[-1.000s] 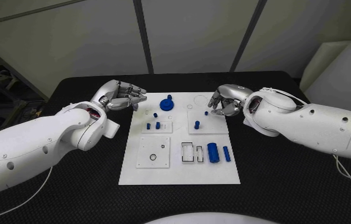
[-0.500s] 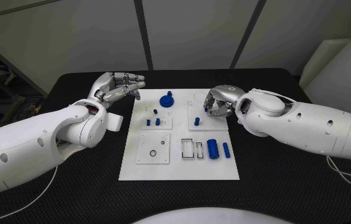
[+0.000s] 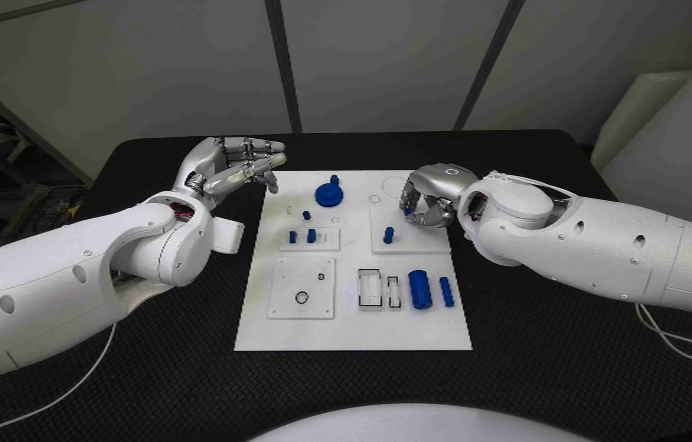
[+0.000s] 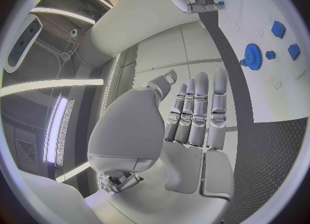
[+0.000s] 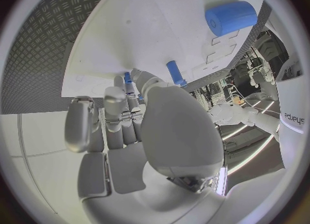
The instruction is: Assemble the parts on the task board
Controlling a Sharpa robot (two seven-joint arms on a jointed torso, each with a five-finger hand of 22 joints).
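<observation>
the task board [image 3: 353,324] is lying flat mid-table [image 3: 548,362], w/ the blue parts spread over it: a gear [image 3: 329,197] sitting toward the far edge, short pegs [image 3: 300,235] standing in the small left sub-plate, one peg [image 3: 388,234] standing in the right sub-plate, and a fat cylinder [image 3: 420,289] lying beside a thin bar [image 3: 446,291] nearer the robot. the right hand [image 3: 428,200] is hovering over the far edge of the right sub-plate, just beyond that lone peg, fingers [image 5: 116,111] curling inward and close together; the right wrist view is showing a small blue tip at the fingertips, but whether it's being pinched or only sitting behind them, can't tell. the left hand [image 3: 228,174] is hanging off the board's far-left corner over bare table, holding nothing, fingers [image 4: 197,111] lying straight, side by side, thumb apart. judging handling: the parts are looking like small rigid plastic, light and smooth (so prob. slippery, and quick to tip or roll, esp. the cylinder). best hold for a standing peg is looking like a fingertip pinch across its upper end, kept upright; the gear prob. by its raised hub or across the rim.
</observation>
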